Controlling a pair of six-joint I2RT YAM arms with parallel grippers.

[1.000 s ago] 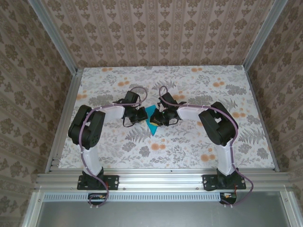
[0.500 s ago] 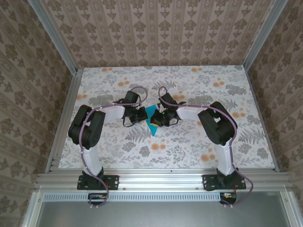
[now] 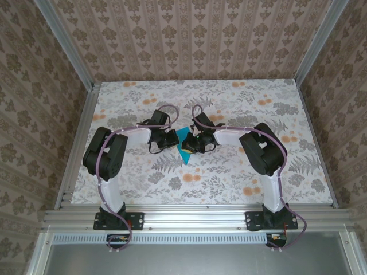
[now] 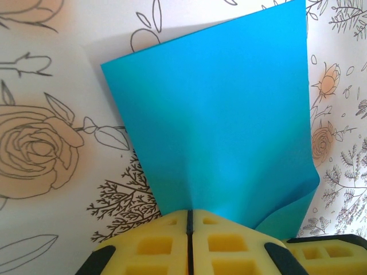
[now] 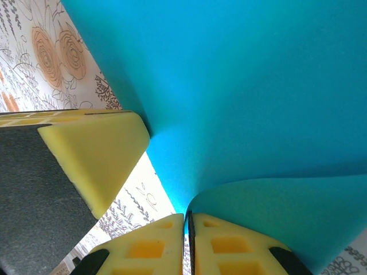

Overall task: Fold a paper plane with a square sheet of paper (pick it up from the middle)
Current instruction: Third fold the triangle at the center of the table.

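The square sheet of paper (image 3: pixel 184 145) is bright teal and held above the floral table between both arms at mid-table. My left gripper (image 3: pixel 174 141) is shut on its left edge; in the left wrist view the sheet (image 4: pixel 218 114) rises from the closed yellow pads of that gripper (image 4: pixel 190 214), creased where they pinch it. My right gripper (image 3: pixel 193 143) is shut on the opposite edge; in the right wrist view the paper (image 5: pixel 246 86) curls down into that gripper (image 5: pixel 187 216). The left gripper's yellow fingers (image 5: pixel 92 154) sit close at the left there.
The floral tabletop (image 3: pixel 229 172) spreads around the arms, bounded by aluminium rails (image 3: pixel 77 143) and patterned walls. The right gripper's fingertip (image 4: pixel 327 252) shows at the lower right of the left wrist view, close to the left pads.
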